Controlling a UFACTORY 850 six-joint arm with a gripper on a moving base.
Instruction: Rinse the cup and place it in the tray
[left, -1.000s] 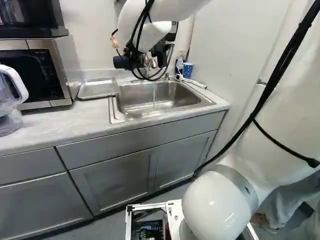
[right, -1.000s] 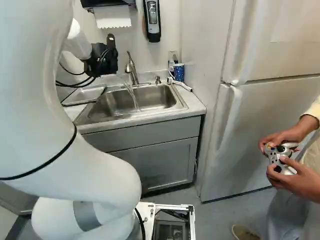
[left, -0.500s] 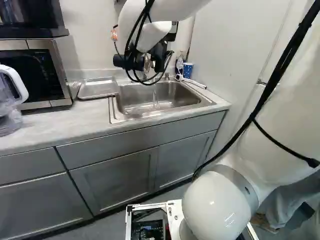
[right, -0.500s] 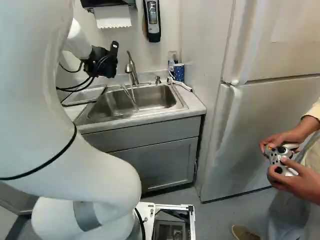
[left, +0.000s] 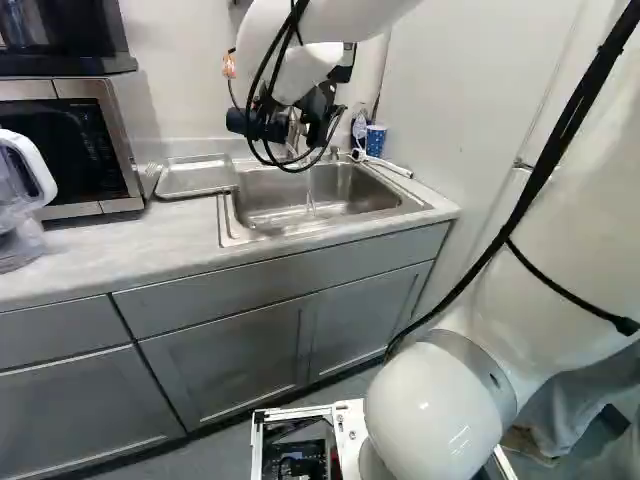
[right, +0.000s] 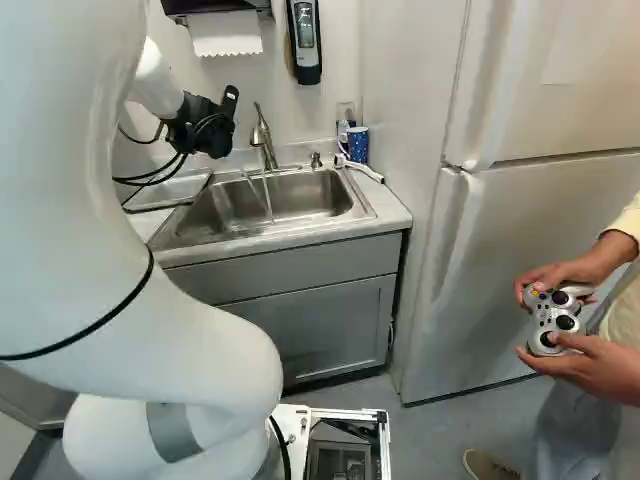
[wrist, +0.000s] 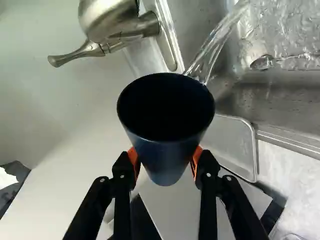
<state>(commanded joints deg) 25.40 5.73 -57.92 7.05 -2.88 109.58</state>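
Tool (wrist: 165, 159) grasps the cup (wrist: 166, 110) low on both sides; squeeze gently there, since you'll likely find it light and slippery, with water (wrist: 218, 41) at one o'clock.

place: a kitchen or kitchenette
sink (left: 290, 200): steel, set in the surface (left: 110, 245), 12 o'clock, left base view
tap (right: 264, 138): running, 11 o'clock, right base view
microwave (left: 62, 155): 10 o'clock, left base view
cabinets (left: 220, 365): grey, 7 o'clock, left base view
refrigerator (right: 500, 260): white, 3 o'clock, right base view
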